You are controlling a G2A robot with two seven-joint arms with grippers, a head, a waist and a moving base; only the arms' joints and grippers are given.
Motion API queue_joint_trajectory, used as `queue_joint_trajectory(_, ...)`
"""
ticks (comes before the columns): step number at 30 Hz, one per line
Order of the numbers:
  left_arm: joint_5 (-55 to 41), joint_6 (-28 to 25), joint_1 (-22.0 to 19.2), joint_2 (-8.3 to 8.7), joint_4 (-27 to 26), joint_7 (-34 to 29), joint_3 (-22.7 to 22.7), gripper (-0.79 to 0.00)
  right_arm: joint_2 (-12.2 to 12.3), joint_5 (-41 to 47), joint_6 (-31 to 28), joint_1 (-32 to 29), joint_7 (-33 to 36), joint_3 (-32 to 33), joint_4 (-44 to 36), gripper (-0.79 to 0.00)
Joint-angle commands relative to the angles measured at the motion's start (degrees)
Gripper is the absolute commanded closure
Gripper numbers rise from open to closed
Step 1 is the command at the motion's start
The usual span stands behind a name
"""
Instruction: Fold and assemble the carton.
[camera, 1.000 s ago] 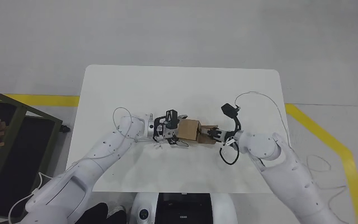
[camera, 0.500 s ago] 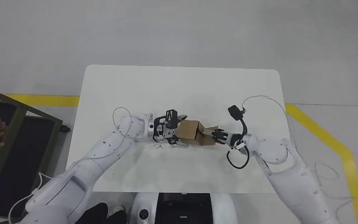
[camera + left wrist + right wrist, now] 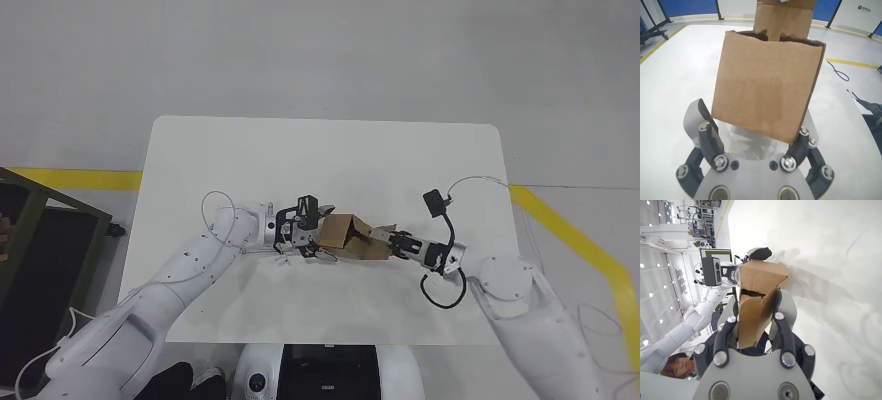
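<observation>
A small brown carton is held just above the white table, near its middle and toward the front edge. My left gripper is wide open at the carton's closed end; in the left wrist view its fingers sit at both lower corners of the carton. From the opposite side, my right gripper is part open around a torn flap at the carton's open end. In the right wrist view this flap runs between the gripper fingers, with the carton body beyond.
The table has bare room behind the carton and on both sides. A dark green cart stands on the floor off the table's left edge. A black cable loops at the right wrist.
My right arm has drawn back to the right and its wrist has turned, pulling the flap outward. The carton has tilted slightly. The left arm has kept still.
</observation>
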Motion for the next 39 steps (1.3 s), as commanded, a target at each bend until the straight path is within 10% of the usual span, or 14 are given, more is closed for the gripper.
queue_joint_trajectory(1,-0.1,0.0,0.0,-0.01,0.0,-0.1,0.0,-0.785,0.1,0.6,-0.4,-0.4,0.6,0.5,-0.2,-0.369)
queue_joint_trajectory(24,0.2,-0.3,-0.4,-0.18,-0.7,-0.5,0.4,-0.785,0.8,3.8,-5.9,-4.5,3.5,2.7,-3.9,-0.382)
queue_joint_trajectory(39,0.3,-0.2,-0.6,-0.26,-0.9,-0.4,0.5,-0.785,0.6,9.8,-10.5,-1.5,6.4,0.8,1.2,-0.234)
